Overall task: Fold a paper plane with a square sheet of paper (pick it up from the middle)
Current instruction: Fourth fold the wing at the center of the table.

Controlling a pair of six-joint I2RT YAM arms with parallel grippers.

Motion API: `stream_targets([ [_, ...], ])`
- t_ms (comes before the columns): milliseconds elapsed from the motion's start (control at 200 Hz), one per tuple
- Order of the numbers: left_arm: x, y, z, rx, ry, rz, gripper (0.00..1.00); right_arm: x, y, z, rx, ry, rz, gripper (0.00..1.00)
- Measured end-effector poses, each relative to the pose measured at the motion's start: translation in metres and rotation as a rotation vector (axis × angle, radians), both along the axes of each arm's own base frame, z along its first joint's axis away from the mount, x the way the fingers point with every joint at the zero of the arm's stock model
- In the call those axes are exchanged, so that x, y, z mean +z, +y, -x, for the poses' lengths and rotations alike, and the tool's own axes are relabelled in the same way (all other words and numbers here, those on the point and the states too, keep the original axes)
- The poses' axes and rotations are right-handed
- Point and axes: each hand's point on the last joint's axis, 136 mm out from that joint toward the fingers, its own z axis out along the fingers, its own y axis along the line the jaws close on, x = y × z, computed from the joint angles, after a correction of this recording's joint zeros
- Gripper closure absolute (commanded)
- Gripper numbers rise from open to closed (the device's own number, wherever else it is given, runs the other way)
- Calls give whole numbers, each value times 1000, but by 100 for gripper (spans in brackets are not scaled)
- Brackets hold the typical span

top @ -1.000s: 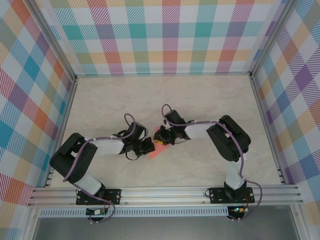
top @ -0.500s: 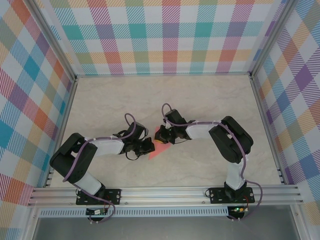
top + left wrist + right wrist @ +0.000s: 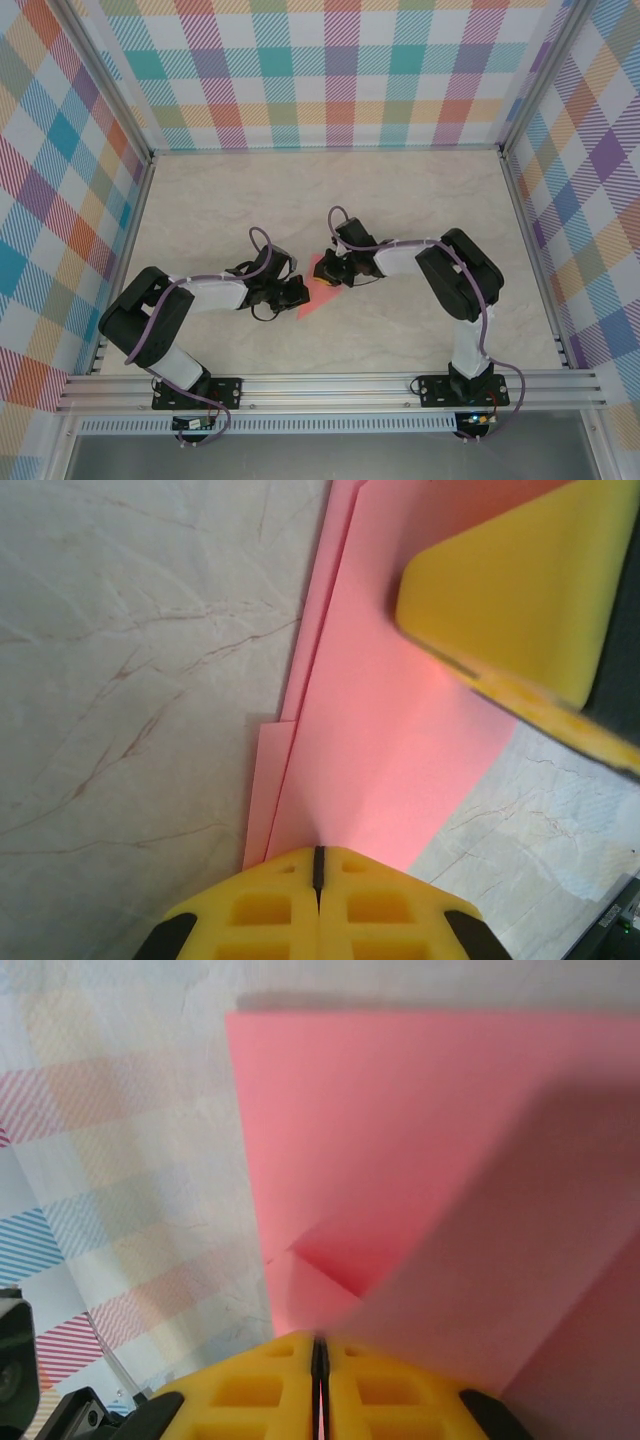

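Mid-fold: left gripper (image 3: 318,865) and right gripper (image 3: 320,1355), jaws closed or nearly so, pinch the paper plane (image 3: 322,268). Next, probably: sharpen 1 crease.

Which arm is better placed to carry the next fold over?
Right, probably: the right claw is nearly shut on a raised flap of the paper plane. The left claw, shut on the flat edge on the table, seems to anchor it.

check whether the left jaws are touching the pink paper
Touching. In the left wrist view the left jaws are shut and the pink paper runs straight into their seam, with no gap showing.
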Motion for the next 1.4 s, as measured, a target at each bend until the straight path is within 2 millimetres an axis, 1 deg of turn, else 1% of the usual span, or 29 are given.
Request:
stream_targets([
  [245, 0, 0, -1, 2, -9, 3, 100, 0, -29, -31, -57, -17, -2, 87],
  [495, 0, 0, -1, 2, -10, 2, 100, 1, -46, -55, -91, -8, -13, 87],
  [615, 0, 0, -1, 2, -10, 2, 100, 1, -52, -62, -102, 5, -7, 87],
  [780, 0, 1, 0, 3, -14, 3, 100, 2, -54, -65, -100, 11, 0, 86],
  [970, 0, 1, 0, 0, -16, 3, 100, 3, -78, -91, -170, -41, 65, 85],
  [1065, 0, 1, -1, -3, -19, 2, 100, 3, -86, -98, -189, -52, 86, 85],
  [1135, 0, 1, -1, -5, -20, 2, 100, 4, -88, -98, -188, -56, 89, 84],
  [1230, 0, 1, 0, -5, -21, 1, 100, 14, -86, -96, -181, -69, 74, 84],
  [1330, 0, 1, 0, -5, -22, 1, 100, 39, -76, -89, -155, -112, 41, 85],
  [1400, 0, 1, 0, -5, -23, 2, 100, 60, -60, -81, -117, -154, 9, 85],
])
